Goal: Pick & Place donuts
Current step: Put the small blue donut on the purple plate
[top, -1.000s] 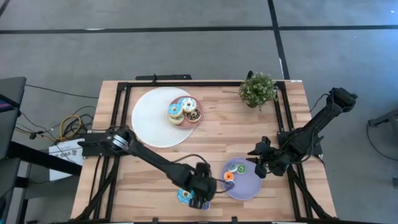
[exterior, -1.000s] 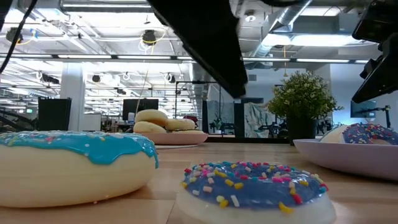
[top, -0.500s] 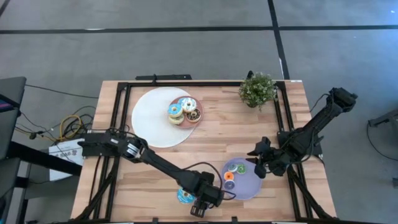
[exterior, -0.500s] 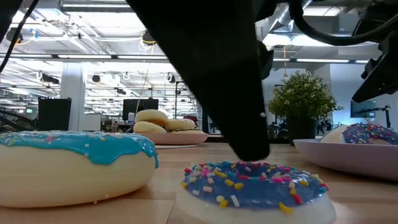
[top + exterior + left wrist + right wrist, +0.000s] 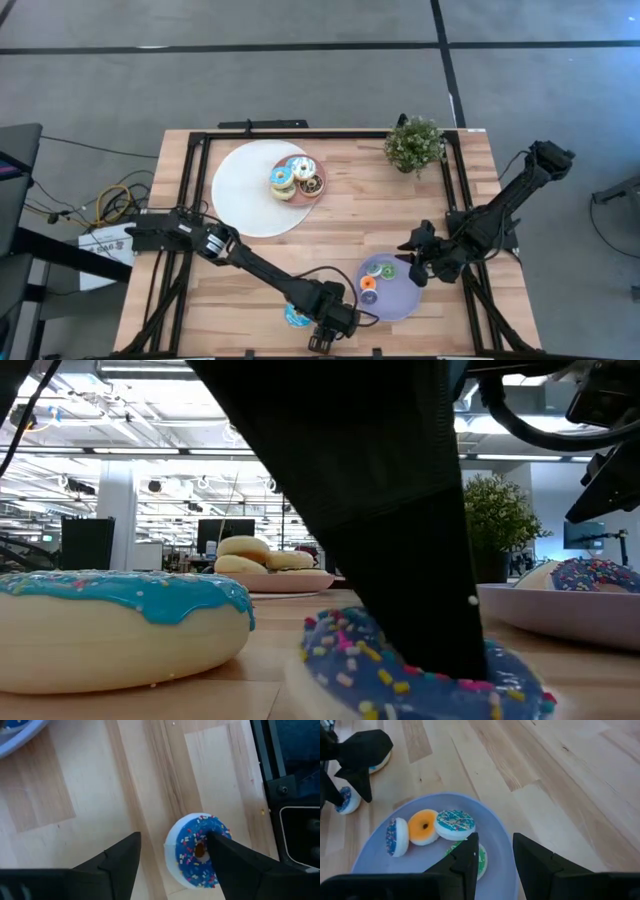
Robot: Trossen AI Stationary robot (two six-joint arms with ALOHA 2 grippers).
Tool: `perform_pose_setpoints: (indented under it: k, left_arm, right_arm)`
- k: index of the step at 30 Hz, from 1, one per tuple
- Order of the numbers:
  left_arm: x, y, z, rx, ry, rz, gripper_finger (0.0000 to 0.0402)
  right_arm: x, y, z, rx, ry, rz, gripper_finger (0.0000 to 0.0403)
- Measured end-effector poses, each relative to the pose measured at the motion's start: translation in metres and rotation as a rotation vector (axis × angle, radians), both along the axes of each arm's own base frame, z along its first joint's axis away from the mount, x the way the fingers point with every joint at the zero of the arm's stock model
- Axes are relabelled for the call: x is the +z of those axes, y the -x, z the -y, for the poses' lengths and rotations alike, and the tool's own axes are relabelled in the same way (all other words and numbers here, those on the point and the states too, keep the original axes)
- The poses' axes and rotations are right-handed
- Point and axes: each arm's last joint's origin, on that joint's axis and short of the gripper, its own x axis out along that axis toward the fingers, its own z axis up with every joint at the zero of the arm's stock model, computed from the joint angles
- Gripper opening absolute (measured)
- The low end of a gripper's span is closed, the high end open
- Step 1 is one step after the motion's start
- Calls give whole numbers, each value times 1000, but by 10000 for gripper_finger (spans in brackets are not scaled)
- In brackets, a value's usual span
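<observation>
A dark-blue sprinkled donut (image 5: 196, 851) lies near the table's near edge, and it shows tipped in the low view (image 5: 400, 672). My left gripper (image 5: 174, 837) is open over it, near the table's front edge (image 5: 322, 338). One finger is on the donut and the other stands beside it. A light-blue iced donut (image 5: 294, 317) rests flat on the wood just left of it. My right gripper (image 5: 492, 852) is open and empty above the far-right rim of the lavender plate (image 5: 402, 299), which holds several small donuts (image 5: 422, 826). My left gripper touches the dark-blue donut with one fingertip (image 5: 216, 842) on its iced top beside the hole (image 5: 200, 851). The fingers come from above, pointing down. The other finger stands clear on the wood. The donut sits tipped, one edge (image 5: 325, 630) raised off the table.
A pink plate of donuts (image 5: 297, 178) sits on a large white plate (image 5: 245, 195) at the far left. A potted plant (image 5: 414, 143) stands at the far right. A black frame rail runs around the table's edges.
My left gripper has gone down and toward the table's near edge, onto the dark-blue donut. The donut lay flat then and is now tipped, with one edge raised. The light-blue donut has stayed where it was.
</observation>
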Motion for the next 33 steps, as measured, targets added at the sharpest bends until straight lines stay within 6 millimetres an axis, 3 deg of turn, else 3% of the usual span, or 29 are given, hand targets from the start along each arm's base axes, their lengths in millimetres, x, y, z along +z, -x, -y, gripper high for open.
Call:
perform_pose_setpoints:
  k: [5,16,22,27,30,33]
  left_arm:
    - [1,0,2,6,-6,7,188]
    - [13,-4,-4,-15,-17,-2,11]
    - [47,-26,-30,-21,-45,110,4]
    - [72,-54,-63,42,-15,291,2]
    - [69,-72,-79,71,76,381,2]
    - [51,-88,-83,88,155,429,1]
  right_arm:
    - [0,0,0,0,-4,4,113]
    - [1,-1,-1,0,-8,9,113]
    - [1,-1,-1,1,-12,12,113]
    - [1,-1,-1,1,-10,9,113]
    - [0,0,0,2,-4,3,113]
    - [0,0,0,2,4,-5,113]
